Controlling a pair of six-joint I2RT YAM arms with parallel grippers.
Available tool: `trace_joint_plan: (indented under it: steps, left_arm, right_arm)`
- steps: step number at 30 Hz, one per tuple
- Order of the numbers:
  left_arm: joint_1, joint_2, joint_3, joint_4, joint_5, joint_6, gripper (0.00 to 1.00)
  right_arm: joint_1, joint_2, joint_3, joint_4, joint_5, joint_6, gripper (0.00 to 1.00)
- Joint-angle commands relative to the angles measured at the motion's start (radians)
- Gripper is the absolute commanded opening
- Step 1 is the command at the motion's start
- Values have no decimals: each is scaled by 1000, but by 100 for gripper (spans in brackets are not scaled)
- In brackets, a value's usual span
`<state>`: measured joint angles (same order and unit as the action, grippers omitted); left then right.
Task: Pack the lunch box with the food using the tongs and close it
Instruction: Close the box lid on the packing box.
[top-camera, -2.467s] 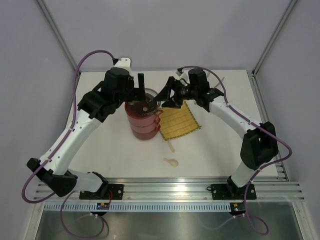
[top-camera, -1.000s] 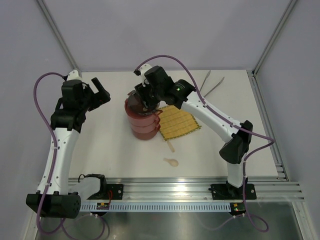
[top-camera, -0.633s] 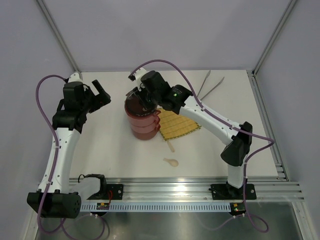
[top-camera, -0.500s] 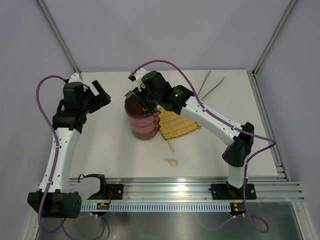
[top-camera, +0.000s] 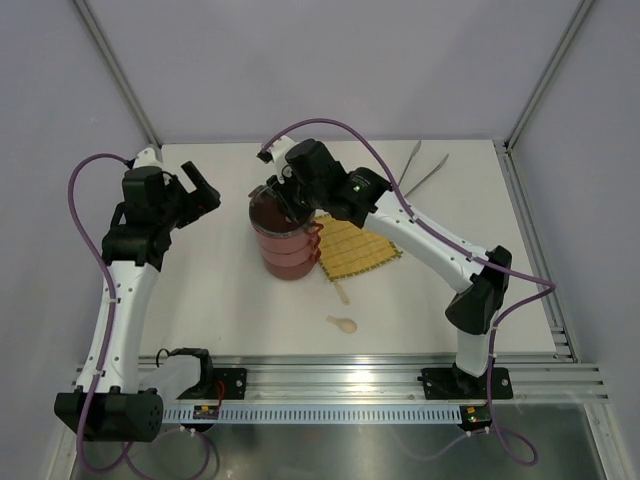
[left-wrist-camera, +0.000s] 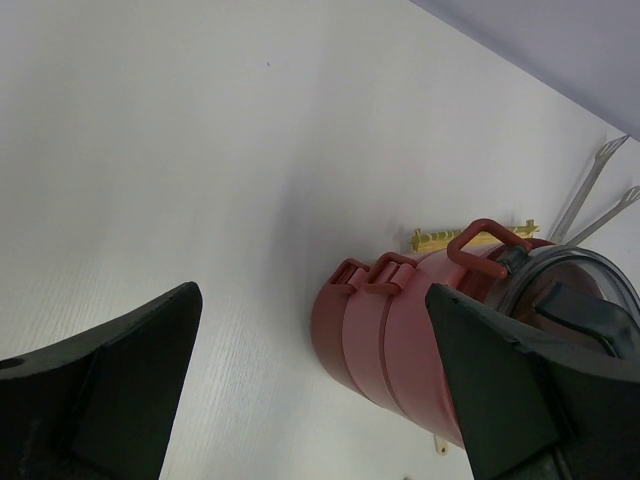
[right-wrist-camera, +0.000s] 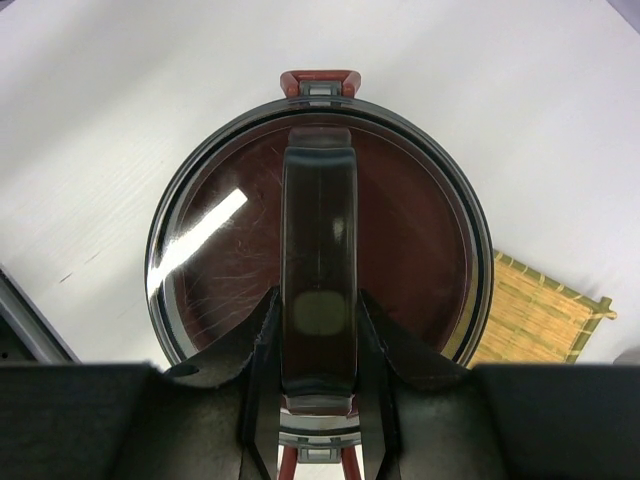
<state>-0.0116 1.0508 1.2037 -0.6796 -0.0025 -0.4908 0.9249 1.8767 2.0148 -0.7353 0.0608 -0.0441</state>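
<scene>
White table (top-camera: 220, 300): lunch box (top-camera: 285, 255); mat (top-camera: 360, 245); spoon (top-camera: 342, 323); tongs (top-camera: 425, 172)

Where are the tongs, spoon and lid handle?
tongs (top-camera: 430, 172), top external view, middle of one arm.
spoon (top-camera: 345, 324), top external view, on its bowl.
lid handle (right-wrist-camera: 318, 250), right wrist view, middle of the bar.

The top camera looks down on the whole tabletop (top-camera: 230, 300). One wrist camera sits close above the lunch box (right-wrist-camera: 420, 240); the other sees its side.
</scene>
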Motion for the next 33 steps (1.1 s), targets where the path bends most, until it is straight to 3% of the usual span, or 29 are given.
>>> trace_joint_plan:
  steps: [1,9,24,33]
  left_arm:
    - [7,-31,17,31,7,6,99]
    - [6,-35,13,28,7,4,99]
    - [7,-37,8,23,7,9,99]
    - [7,-35,5,22,6,15,99]
  right_arm:
    - [3,-8,76,-30,8,13,0]
    - [2,56,119,-98,-15,9,0]
    - [-6,82,79,-65,-44,47,0]
    - [-32,52,-36,3,-50,99,0]
